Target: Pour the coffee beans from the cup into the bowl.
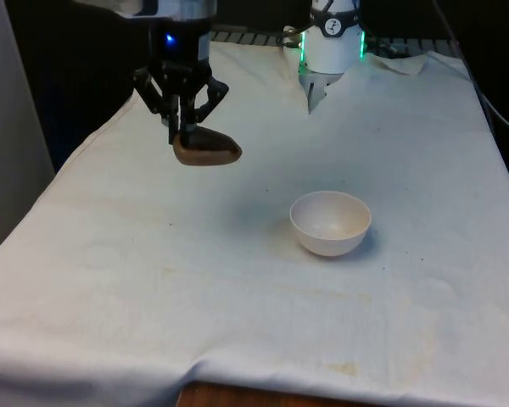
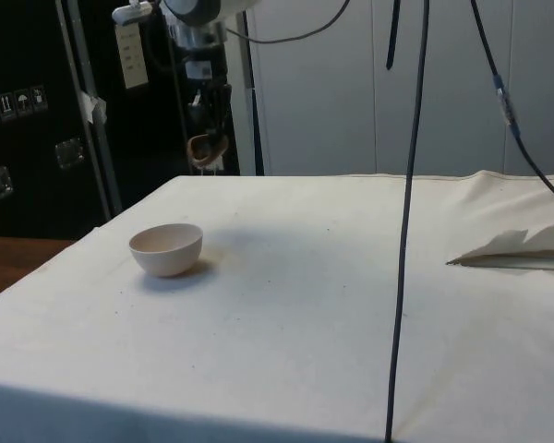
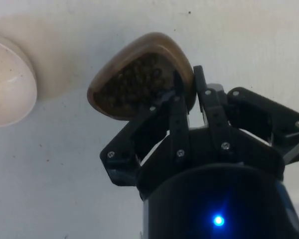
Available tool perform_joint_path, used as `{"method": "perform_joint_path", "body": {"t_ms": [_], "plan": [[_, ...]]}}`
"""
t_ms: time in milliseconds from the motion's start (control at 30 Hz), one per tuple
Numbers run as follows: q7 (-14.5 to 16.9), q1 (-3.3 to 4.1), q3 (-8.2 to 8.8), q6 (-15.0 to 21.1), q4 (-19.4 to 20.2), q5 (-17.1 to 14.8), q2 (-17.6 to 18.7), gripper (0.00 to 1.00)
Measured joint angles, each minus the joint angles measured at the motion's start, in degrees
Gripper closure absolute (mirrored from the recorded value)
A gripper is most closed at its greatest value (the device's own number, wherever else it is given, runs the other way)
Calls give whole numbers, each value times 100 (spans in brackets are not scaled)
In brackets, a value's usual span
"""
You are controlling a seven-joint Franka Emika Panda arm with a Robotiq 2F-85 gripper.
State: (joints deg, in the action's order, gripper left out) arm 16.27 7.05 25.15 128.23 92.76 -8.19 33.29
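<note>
**Cup of beans held aloft, bowl waiting**

White cloth covered the worktop [image 1: 153,280]. A small brown cup [image 1: 206,149], filled with coffee beans [image 3: 134,82], hung clear of the cloth, pinched at its rim by the gripper [image 1: 185,129], fingers clamped across the wall. It looked light and rigid, though a one-sided rim hold could let it swivel. Seen from the front, the white bowl [image 1: 330,222] sat well apart, toward four o'clock of the cup, and looked empty.
</note>
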Motion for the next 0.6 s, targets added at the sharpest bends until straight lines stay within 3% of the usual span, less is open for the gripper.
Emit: {"method": "perform_joint_path", "body": {"t_ms": [600], "plan": [[-756, 0, -338, 17, 0, 665, -46, 100]]}}
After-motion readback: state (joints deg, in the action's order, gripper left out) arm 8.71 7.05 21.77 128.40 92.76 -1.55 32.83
